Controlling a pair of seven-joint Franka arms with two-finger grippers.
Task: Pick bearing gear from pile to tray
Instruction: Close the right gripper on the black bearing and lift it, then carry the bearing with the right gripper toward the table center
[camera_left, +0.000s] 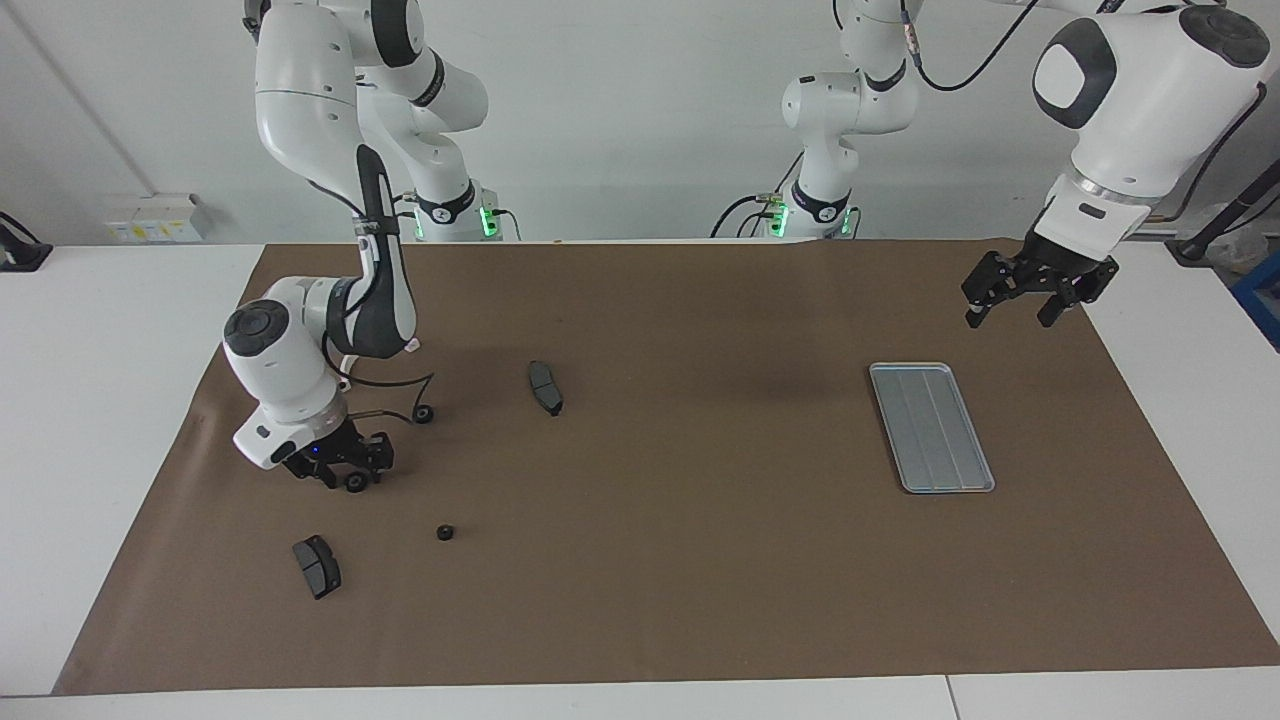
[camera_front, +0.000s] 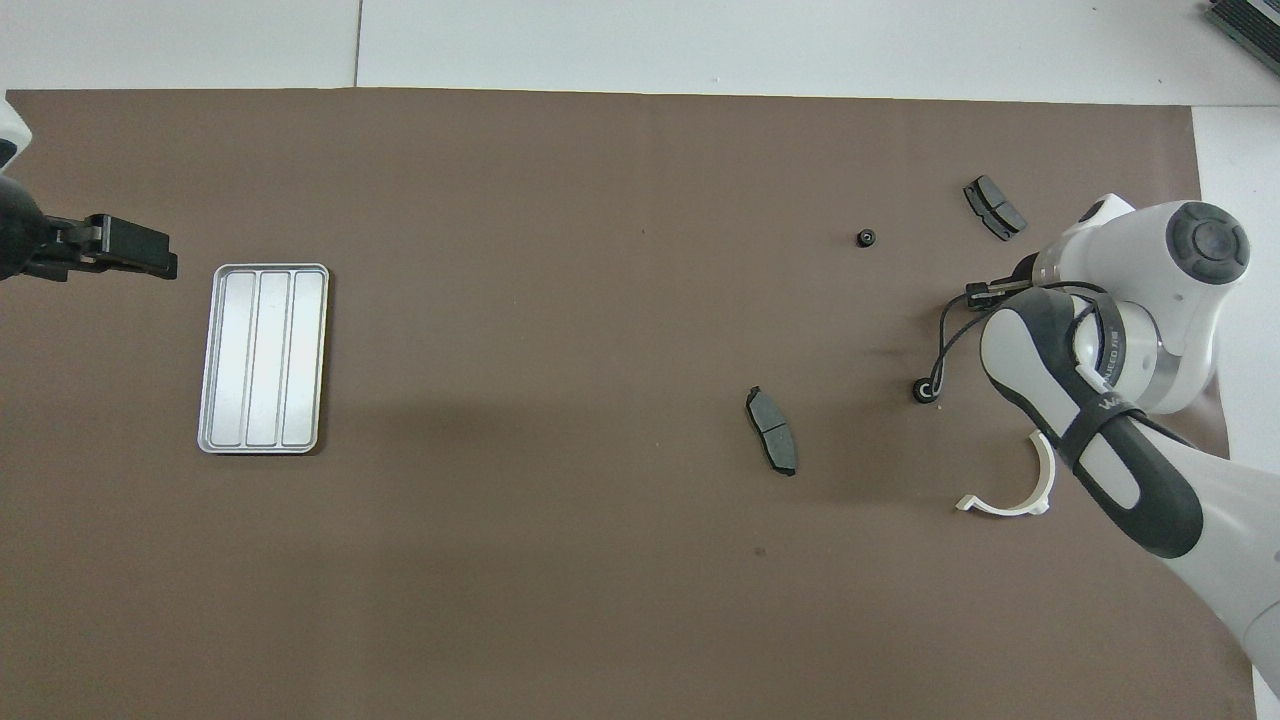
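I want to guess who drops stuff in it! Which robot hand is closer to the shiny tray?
The left gripper: it hangs over the mat beside the tray. The right gripper is down among the small parts at the table's other end.

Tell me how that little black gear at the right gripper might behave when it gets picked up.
The small black gear is round, so it may roll away if nudged. It is tiny beside the right gripper, so it could slip out of a loose pinch. It looks rigid and probably light, so lifting it should take little effort.
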